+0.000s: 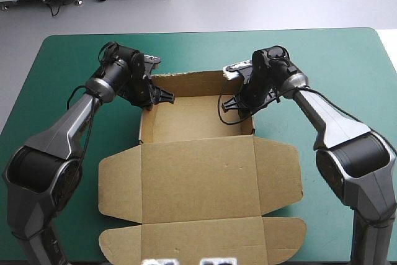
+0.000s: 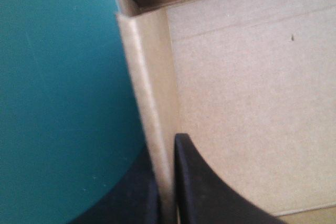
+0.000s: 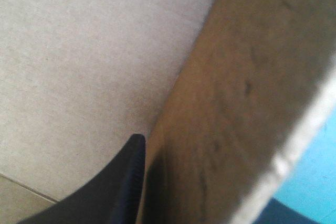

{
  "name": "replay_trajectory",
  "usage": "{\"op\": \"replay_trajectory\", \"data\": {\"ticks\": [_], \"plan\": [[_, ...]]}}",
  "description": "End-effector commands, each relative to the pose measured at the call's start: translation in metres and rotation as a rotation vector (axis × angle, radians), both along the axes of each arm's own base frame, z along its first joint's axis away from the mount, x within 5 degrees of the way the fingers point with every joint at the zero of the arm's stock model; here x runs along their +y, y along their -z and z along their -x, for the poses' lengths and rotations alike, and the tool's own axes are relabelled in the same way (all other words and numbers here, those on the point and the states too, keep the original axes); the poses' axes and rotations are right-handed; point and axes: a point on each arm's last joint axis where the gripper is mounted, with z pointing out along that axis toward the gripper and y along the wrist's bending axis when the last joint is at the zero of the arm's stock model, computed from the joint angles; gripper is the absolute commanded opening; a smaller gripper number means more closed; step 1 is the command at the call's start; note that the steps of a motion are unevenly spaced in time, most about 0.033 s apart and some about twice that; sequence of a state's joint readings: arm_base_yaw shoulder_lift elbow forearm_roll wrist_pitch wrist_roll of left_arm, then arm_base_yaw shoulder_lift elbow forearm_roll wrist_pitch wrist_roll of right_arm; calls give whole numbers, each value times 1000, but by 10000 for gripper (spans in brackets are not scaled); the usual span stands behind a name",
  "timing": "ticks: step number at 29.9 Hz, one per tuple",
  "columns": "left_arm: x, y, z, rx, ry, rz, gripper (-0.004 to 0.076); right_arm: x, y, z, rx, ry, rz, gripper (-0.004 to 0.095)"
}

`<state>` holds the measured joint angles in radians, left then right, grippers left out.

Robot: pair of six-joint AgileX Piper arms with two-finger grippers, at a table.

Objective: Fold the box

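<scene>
Nearest the high camera, the lid (image 1: 198,178) of the brown box (image 1: 192,119) is lying flat and open, with its tuck flap (image 1: 205,240) reaching toward the near edge of the desk (image 1: 347,60). We are seeing the box sitting at the middle of the teal-green desk as an open tray, its walls raised beyond the lid.

Both arms are working at the tray's far corners. The left fingers (image 1: 162,97) are pinching the left wall (image 1: 142,130), all but closed on it. In the left wrist view one black finger is standing inside the tray and the other outside, with the doubled-over board between them. The right fingers (image 1: 232,105) are gripping the right wall (image 1: 253,122), with a wider gap between them.

We are judging the board to be light and fairly stiff across its panels. It is likely to bend readily along its scored creases and to dent if squeezed hard. Being so light, it is probably going to slide on the cover unless one arm is steadying it. We are thinking the safest hold is on a wall's top edge close to a corner, where the folded layers are lending strength. For the lid, the free edge beside the tuck flap is looking like the best hold.
</scene>
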<state>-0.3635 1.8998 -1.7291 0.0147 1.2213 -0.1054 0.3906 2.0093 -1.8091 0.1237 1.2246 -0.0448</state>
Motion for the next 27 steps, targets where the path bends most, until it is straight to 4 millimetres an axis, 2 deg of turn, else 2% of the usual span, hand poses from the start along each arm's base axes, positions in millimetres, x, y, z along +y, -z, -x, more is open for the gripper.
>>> {"op": "replay_trajectory", "data": {"ticks": [1,8,16,18,20,23,25,27], "plan": [[4,-20,6,-28,-9,-30,-10,-7,-29,7,-58,5,18,-17],[-3,1,-1,39,-19,-12,-10,-8,-28,6,-62,5,33,-17],[-3,2,-1,41,-8,-16,-9,-14,-26,4,-87,-11,98,-13],[-3,1,-1,44,0,-18,-6,-14,-26,4,-89,-25,101,31],[-4,-1,0,51,7,-5,36,-13,-26,4,-89,-45,95,136],[-4,-5,2,44,23,6,160,-13,-26,4,-85,-44,86,435],[-4,-8,2,34,28,9,312,-13,-26,4,-83,-32,83,671],[-3,-13,2,15,31,2,445,-13,-26,4,-80,0,82,838]]}}
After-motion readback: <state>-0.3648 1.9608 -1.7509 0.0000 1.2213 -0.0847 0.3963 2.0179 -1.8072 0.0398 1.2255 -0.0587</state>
